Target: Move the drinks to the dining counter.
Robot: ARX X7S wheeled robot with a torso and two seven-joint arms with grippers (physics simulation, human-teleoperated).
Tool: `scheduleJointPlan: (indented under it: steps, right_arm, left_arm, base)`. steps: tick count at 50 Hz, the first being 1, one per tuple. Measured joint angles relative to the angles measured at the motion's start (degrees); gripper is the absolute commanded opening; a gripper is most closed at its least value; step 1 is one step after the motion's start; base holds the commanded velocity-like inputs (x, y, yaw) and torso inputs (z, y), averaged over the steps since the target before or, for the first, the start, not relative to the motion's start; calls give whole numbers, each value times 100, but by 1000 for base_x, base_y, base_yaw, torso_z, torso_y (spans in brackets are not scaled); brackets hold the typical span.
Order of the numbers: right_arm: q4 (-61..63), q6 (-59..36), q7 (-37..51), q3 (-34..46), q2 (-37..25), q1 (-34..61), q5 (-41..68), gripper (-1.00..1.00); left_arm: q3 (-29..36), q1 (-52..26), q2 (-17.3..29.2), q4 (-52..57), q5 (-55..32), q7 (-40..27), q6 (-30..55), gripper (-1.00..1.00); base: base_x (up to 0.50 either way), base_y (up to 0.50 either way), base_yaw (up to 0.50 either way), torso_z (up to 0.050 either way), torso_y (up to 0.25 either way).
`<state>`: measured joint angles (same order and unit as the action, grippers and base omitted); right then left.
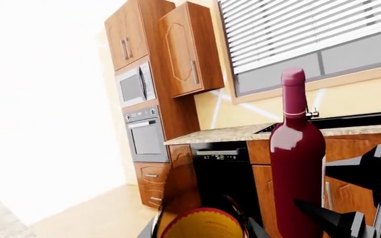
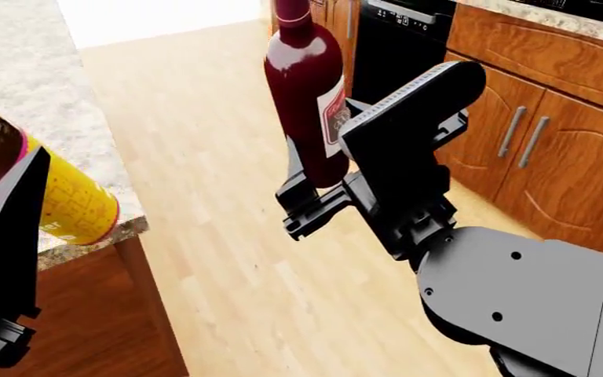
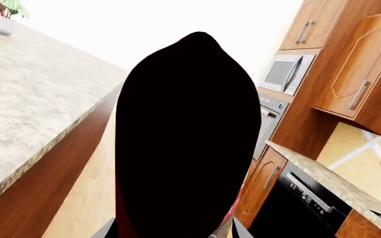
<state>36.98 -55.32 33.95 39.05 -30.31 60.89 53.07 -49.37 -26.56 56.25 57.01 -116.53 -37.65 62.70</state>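
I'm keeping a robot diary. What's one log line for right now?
right gripper: holds wine bottle above floor | left gripper: holds beer bottle at dining counter edge

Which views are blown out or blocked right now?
Left wrist view: the whole side beside the oven column is blown out to white, though the wine bottle stays sharp with a glossy highlight. Right wrist view: a black unlit shape right against the lens blocks the centre; sky white. Head view: evenly lit, white patch at top.

No text can be read (the wine bottle's label (image 2: 334, 108) is blurred).
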Motion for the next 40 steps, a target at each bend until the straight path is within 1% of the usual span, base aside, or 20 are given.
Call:
scheduleJointPlan:
  steps: [21,40]
  right_arm:
    - [42,-42,32,119,-20,70,-88,-100]
    - [85,-30,25,166,-55,78,-88,-100]
  left_arm:
    - [-103,13,-38,9,-95,3,64,-100]
    - [-99,-22,-71,10,-104,7,121,-100]
  base:
    - [115,218,500,0,1]
    - [106,281,500,1,1]
